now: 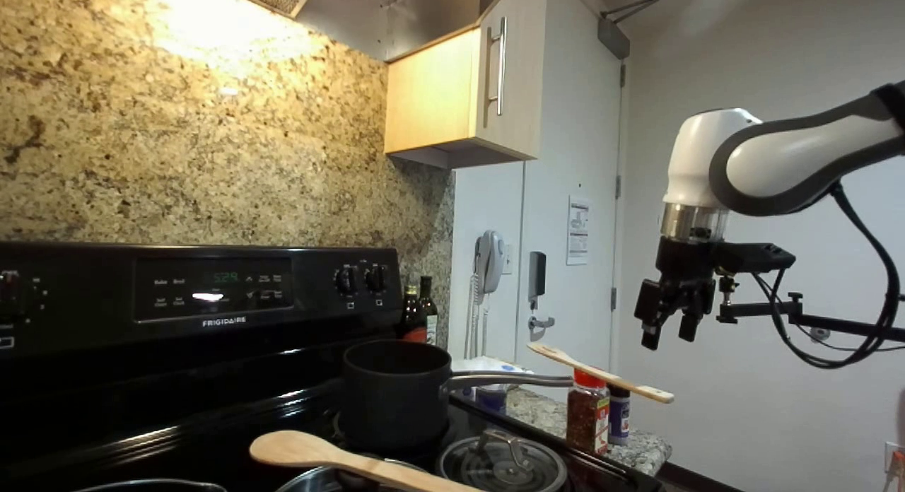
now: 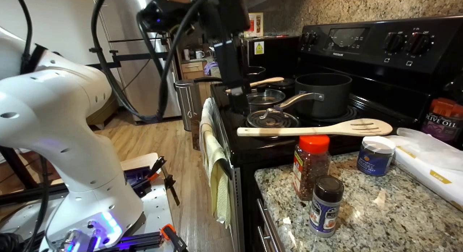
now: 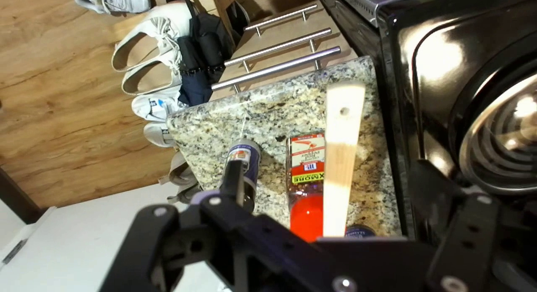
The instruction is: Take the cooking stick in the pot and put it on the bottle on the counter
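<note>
Wrist view: end effector (image 3: 327,170) hides the head of the cooking stick (image 3: 342,162).

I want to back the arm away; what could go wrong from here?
The pale slotted wooden spatula lies across the red-capped clear bottle of dark flakes, both ends overhanging, so it might slide off. The open black pincer, higher up, could knock it if lowered. Falling, it might topple the black-capped purple-labelled shaker close by.

The long, slotted wooden cooking stick (image 2: 318,130) is pale tan; the upright, see-through bottle (image 1: 585,414) is reddish-brown with a red cap (image 2: 314,144) (its label (image 3: 307,157) white, red, yellow); the stone counter (image 2: 390,215) is speckled cream, grey, brown.
</note>
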You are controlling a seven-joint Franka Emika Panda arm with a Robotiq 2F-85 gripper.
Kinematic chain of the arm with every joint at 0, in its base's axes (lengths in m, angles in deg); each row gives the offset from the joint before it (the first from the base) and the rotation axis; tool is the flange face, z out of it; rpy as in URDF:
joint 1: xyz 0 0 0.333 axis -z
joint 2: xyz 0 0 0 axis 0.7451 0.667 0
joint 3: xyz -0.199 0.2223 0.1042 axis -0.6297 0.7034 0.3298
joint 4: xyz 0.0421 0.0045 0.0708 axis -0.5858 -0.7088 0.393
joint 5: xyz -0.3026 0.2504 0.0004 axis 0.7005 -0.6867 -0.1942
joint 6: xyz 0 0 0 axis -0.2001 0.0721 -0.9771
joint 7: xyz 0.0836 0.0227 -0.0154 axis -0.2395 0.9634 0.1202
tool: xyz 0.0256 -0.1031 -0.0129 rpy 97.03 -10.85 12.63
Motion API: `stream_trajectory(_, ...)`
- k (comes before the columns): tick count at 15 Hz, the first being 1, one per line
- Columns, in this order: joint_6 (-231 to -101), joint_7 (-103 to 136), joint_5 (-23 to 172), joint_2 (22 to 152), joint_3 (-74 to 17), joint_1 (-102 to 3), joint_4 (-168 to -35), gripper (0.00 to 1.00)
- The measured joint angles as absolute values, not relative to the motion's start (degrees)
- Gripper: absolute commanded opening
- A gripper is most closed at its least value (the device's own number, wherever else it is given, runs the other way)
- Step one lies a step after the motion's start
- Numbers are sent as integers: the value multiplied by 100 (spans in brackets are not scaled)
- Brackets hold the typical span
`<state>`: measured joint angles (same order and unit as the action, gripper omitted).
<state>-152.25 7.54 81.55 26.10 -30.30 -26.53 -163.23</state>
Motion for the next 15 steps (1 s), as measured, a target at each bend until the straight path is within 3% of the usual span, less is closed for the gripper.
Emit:
stream_trajectory(6, -14503, 863, 8154, 2120, -2647, -3253, -15908, 100)
stream_trajectory(15, -14398, 921, 8146, 2254, -2136, -4257, -15380, 100)
